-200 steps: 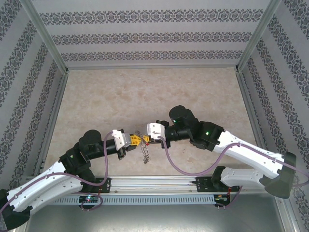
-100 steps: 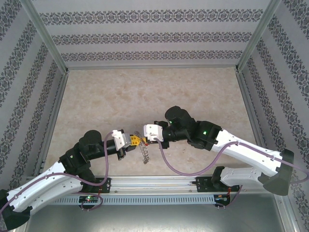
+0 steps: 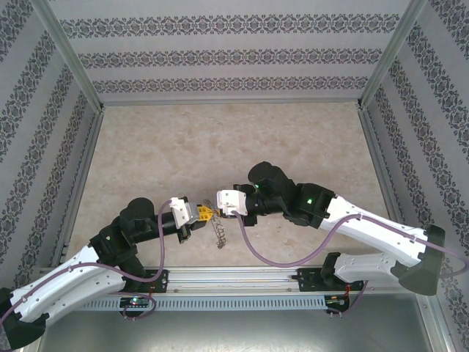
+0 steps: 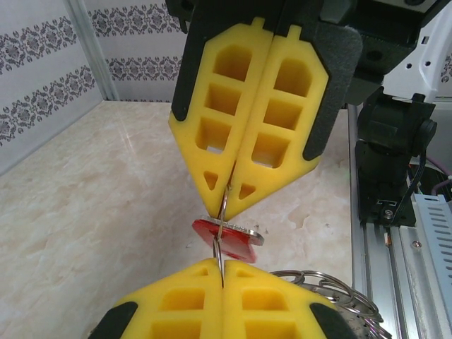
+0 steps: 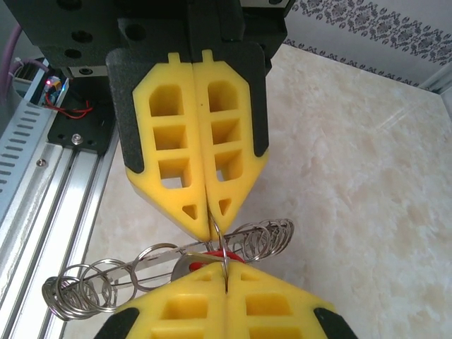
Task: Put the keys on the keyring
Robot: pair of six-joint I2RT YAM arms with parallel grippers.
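Observation:
My left gripper (image 3: pixel 201 213) and right gripper (image 3: pixel 218 207) meet tip to tip above the table's near middle. Both are shut on the same thin wire loop (image 4: pixel 221 220) of the keyring. In the left wrist view my left gripper (image 4: pixel 222 267) pinches the loop's lower end and the right gripper's fingers (image 4: pixel 275 113) pinch its top. The tiny red key (image 4: pixel 233 241), with a metal edge, sits on the loop between the tips. In the right wrist view my right gripper (image 5: pixel 226 274) holds the loop, and the grey keyring (image 5: pixel 166 256) with its wire loops (image 5: pixel 265 239) hangs behind the key (image 5: pixel 215 254).
The keyring's fringe (image 3: pixel 219 233) dangles below the grippers toward the marble tabletop (image 3: pixel 220 147). An aluminium rail (image 3: pixel 242 279) runs along the near edge. Patterned walls (image 3: pixel 234 59) close in the back and sides.
The right arm has shifted a little to the left, bringing its gripper closer against the left gripper. The left arm has stayed put.

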